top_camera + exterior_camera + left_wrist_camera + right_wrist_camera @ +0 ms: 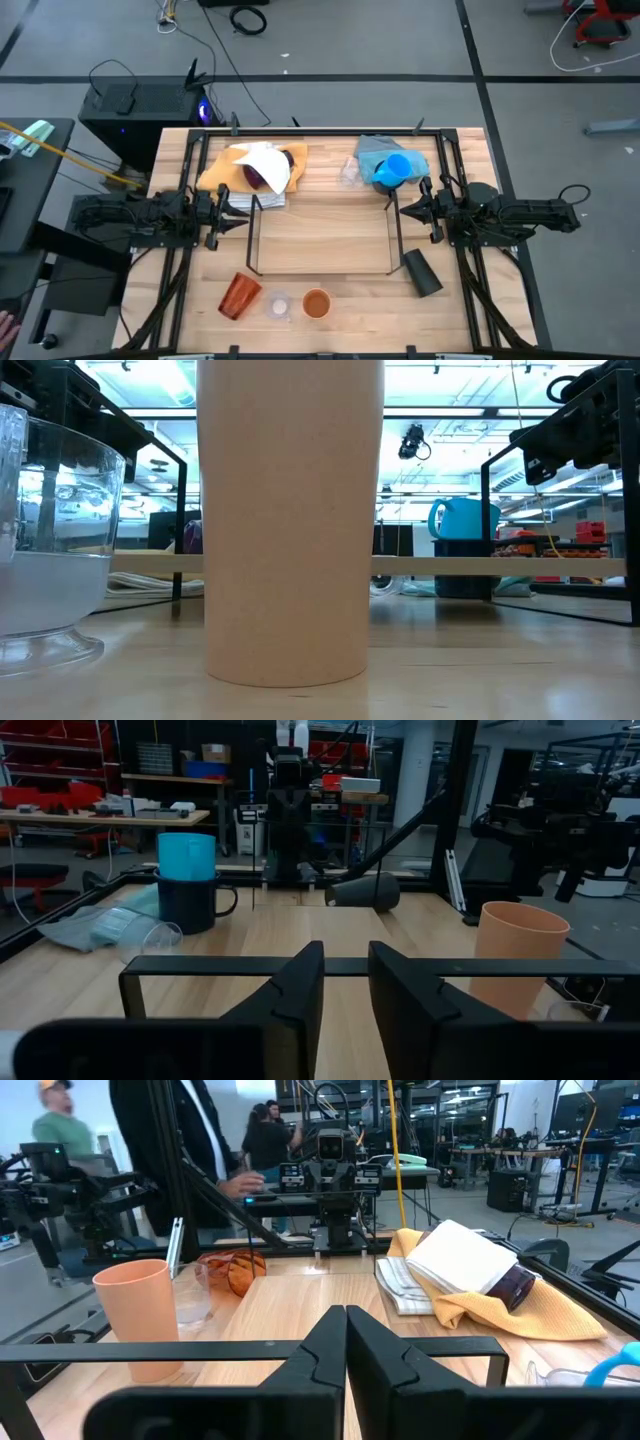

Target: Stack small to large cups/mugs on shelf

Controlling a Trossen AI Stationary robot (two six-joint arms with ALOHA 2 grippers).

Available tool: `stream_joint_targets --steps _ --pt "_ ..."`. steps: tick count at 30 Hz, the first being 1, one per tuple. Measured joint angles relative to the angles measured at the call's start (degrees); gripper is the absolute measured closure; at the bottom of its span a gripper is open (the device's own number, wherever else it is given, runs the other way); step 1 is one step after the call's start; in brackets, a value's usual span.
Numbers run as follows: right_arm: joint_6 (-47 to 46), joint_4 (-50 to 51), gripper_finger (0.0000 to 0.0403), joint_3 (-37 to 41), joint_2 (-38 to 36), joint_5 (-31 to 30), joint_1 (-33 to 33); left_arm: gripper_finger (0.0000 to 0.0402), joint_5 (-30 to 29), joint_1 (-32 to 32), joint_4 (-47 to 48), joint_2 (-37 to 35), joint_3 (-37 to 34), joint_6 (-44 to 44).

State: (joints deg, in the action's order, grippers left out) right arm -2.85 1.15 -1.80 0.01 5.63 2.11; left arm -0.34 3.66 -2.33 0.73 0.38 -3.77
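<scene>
While my left tool [243, 222] waits a little open and holding nothing at the left end of the shelf [320, 272], the cups [316, 303] sit on the counter [320, 235] around it, and my right tool [403, 209] is squeezed shut on nothing at the right end.

Showing no readable text, label, brand, number or sign anywhere in the four views. Bearing no lettering: the cups, cloths, wire shelf and counter. Remaining too small and blurred to make out: whatever markings may sit on the red bins and shelving at the upper left of the left wrist view, and on the equipment across the room in the right wrist view.
</scene>
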Motion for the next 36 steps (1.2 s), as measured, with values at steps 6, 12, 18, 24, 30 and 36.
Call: stream_joint_targets --steps 6,12,18,24,30,36 --pt "0.0 0.0 0.0387 0.0 0.0 0.0 0.0 0.0319 0.0 0.0 0.0 0.0 0.0 0.0" --pt "0.0 0.0 0.0387 0.0 0.0 0.0 0.0 0.0313 0.0 0.0 0.0 0.0 0.0 0.0" --pt "0.0 0.0 0.0387 0.0 0.0 0.0 0.0 0.0313 0.0 0.0 0.0 0.0 0.0 0.0" --pt "0.0 0.0 0.0387 0.0 0.0 0.0 0.0 0.0321 0.0 0.0 0.0 0.0 0.0 0.0" --pt "0.0 0.0 0.0387 0.0 0.0 0.0 0.0 0.0316 0.0 0.0 0.0 0.0 0.0 0.0" --pt "0.0 0.0 0.0387 0.0 0.0 0.0 0.0 0.0310 0.0 0.0 0.0 0.0 0.0 0.0"
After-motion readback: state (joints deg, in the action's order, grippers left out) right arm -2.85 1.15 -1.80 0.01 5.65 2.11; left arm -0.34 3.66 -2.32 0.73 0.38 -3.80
